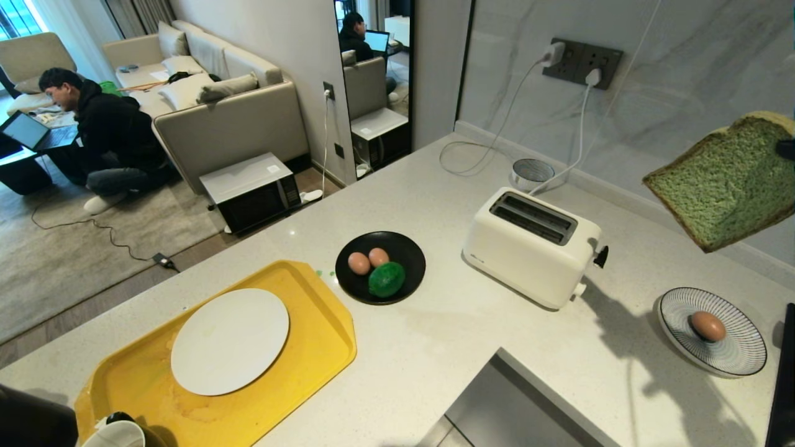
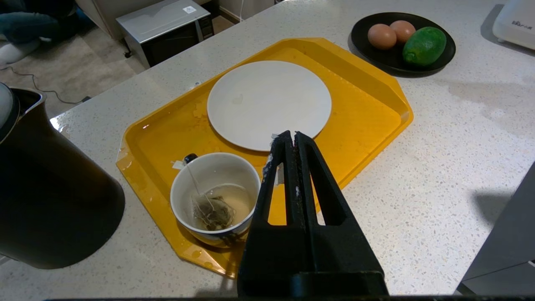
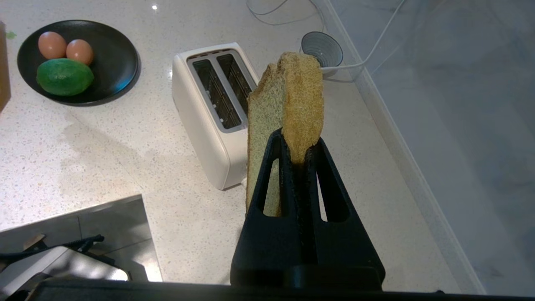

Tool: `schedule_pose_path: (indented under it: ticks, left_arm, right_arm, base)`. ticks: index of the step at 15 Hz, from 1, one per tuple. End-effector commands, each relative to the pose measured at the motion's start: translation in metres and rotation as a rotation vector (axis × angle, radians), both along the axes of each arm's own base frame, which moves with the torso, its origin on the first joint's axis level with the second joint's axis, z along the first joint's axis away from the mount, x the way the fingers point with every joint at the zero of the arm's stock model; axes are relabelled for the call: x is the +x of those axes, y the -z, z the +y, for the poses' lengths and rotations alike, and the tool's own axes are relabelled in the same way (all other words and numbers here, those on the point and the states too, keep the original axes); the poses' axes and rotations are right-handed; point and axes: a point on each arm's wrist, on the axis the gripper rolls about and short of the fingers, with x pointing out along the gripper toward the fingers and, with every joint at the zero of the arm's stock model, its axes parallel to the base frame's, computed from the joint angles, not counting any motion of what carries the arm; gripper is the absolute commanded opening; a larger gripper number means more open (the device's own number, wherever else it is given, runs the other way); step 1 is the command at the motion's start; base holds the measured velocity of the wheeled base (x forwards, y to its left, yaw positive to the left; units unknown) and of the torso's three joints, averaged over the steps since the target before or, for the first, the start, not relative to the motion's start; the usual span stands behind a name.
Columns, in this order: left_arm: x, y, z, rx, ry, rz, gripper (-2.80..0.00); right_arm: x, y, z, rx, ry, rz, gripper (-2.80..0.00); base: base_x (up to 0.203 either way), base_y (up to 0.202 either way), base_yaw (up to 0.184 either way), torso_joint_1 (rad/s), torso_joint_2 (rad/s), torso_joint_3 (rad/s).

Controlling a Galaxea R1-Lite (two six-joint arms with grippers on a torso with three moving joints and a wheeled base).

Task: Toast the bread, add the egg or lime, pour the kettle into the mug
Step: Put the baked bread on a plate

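the right gripper [image 3: 297, 144] fingers pinched the thick pale green, brown-crusted bread slice [image 3: 288, 104] at its edge, above the white two-slot toaster [image 3: 211, 113]; the left gripper [image 2: 291, 138] fingers were pressed together, empty

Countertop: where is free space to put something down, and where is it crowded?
Free: countertop between yellow tray, black plate and toaster; also between toaster and striped plate. Crowded: the tray's corner with mug, beside kettle.

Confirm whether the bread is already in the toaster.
No: the bread is held up in the right pincer, above the counter beside the toaster.
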Motion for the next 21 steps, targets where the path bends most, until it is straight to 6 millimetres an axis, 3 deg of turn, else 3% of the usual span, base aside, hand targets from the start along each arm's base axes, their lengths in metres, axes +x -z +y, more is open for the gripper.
schedule_pose_path:
  ticks: [1, 16, 21]
  left_arm:
    - [0.0, -0.0001, 0.0, 0.0, 0.0, -0.001, -2.8]
    - [-0.0001, 0.0, 0.0, 0.0, -0.002, -0.001, -2.8]
    - [0.0, -0.0001, 0.0, 0.0, 0.0, -0.001, -2.8]
  right_arm:
    - [0.001, 0.0011, 0.0, -0.002, -0.002, 0.006, -2.8]
    - [0.0014, 0.0047, 0.0004, -0.003, -0.005, 0.018, -2.8]
    - [0.0034, 0.0076, 0.0005, -0.003, -0.007, 0.013, -2.8]
  base:
    - [0.0, 0.0, 0.0, 0.0, 0.0, 0.0]
    - [0.0, 0.0, 0.0, 0.0, 0.0, 0.0]
    - [-0.002, -0.006, 0.136, 0.0, 0.0, 0.001]
